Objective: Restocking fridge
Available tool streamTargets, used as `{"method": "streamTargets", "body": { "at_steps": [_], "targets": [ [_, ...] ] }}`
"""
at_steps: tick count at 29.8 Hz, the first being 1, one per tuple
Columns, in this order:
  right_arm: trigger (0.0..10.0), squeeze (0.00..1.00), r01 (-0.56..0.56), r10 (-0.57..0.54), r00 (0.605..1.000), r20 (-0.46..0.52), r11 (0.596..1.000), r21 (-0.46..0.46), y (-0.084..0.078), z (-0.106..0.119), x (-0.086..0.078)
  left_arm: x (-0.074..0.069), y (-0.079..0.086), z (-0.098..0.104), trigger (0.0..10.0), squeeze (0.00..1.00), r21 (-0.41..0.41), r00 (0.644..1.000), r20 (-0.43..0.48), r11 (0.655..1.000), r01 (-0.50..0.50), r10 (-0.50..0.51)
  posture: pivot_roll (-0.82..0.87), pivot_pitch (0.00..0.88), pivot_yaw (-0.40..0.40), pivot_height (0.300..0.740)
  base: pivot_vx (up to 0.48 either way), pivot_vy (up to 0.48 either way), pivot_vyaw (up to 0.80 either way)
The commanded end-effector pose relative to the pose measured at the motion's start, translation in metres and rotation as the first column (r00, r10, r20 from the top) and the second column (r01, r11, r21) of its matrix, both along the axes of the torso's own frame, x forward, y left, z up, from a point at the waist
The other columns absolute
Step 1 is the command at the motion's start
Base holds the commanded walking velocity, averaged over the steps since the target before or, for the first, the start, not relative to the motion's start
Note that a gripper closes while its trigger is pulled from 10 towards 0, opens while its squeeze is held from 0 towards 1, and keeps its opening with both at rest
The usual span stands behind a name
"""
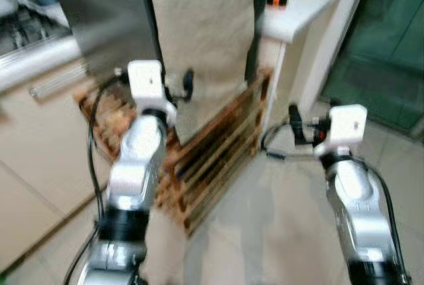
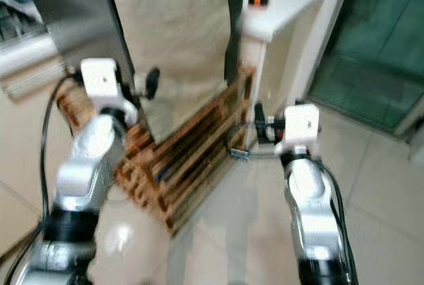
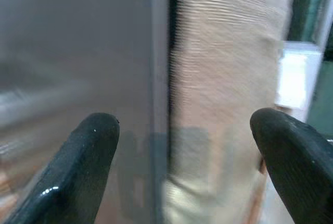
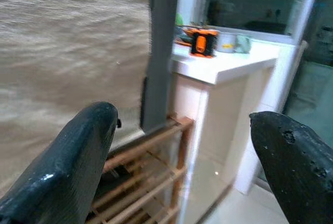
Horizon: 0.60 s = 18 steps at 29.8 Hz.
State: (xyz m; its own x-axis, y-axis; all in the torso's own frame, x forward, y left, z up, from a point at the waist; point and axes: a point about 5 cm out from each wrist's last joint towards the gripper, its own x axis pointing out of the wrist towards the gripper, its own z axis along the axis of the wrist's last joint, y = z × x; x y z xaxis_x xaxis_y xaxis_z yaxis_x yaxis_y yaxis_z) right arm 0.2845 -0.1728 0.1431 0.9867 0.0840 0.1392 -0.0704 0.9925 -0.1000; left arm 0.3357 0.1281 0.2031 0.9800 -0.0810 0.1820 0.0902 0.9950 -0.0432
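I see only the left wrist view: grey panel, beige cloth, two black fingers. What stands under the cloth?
Observer: A wooden rack stands on the tiled floor under the beige cloth.
Operator: Is something on the right side of it?
Observer: Yes, a white counter with an orange and black object on top.
Operator: And my right gripper?
Observer: The right gripper is open, raised, pointing toward the rack and counter. The left gripper is open too.

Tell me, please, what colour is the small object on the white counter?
The small object is orange and black, clearest in the right wrist view, on the white counter.
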Motion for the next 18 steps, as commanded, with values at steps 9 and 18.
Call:
{"method": "streamTargets", "body": {
  "at_steps": [9, 18],
  "targets": [
    [10.0, 0.00, -0.036, 0.036, 0.999, -0.023, 0.999, 0.018, 0.008, -0.004, -0.003, -0.002, -0.004, 0.009, 10.0, 0.00, -0.059, 0.997, 0.000, 0.995, 0.076, -0.076, -0.12, 0.003, 0.047, 0.740, 0.000, 0.000, 0.00],
    [10.0, 0.00, -0.081, 0.084, 0.994, -0.062, 0.995, 0.052, 0.016, -0.011, 0.000, 0.018, -0.021, 0.005, 10.0, 0.00, -0.060, 0.984, -0.030, 0.983, 0.172, -0.174, -0.11, 0.000, 0.043, 0.740, 0.000, 0.000, 0.00]
  ]
}}
